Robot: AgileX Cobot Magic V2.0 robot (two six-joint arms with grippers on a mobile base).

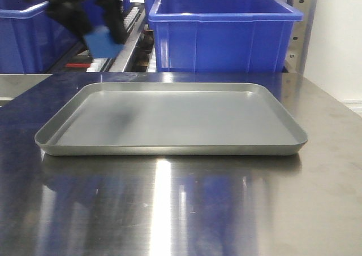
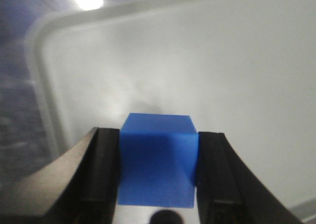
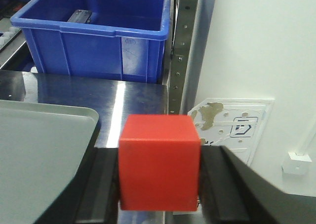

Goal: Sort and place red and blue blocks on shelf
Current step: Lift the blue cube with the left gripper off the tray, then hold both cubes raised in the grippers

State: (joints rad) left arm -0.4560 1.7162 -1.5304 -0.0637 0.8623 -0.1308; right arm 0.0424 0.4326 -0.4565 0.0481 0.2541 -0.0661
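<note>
My left gripper point(image 2: 158, 147) is shut on the blue block point(image 2: 157, 159), which sits squeezed between the two black fingers above the grey tray point(image 2: 237, 75). In the front view the left gripper point(image 1: 106, 37) is blurred at the upper left, holding the blue block point(image 1: 104, 43) above the tray's far left corner, in front of the shelf point(image 1: 131, 44). The red block point(image 3: 159, 164) is clamped in my right gripper point(image 3: 159, 157), over the steel tabletop point(image 3: 98, 93) beside the tray's right corner point(image 3: 49, 135). The shelf's perforated upright point(image 3: 178, 51) stands ahead. The right gripper is outside the front view.
The shallow grey tray point(image 1: 169, 150) lies in the middle of the steel table point(image 1: 169, 211). Large blue crates point(image 1: 220, 33) point(image 1: 25, 38) stand on the shelf behind it. A white wall point(image 3: 256, 41) lies to the right of the blue crate point(image 3: 94, 36).
</note>
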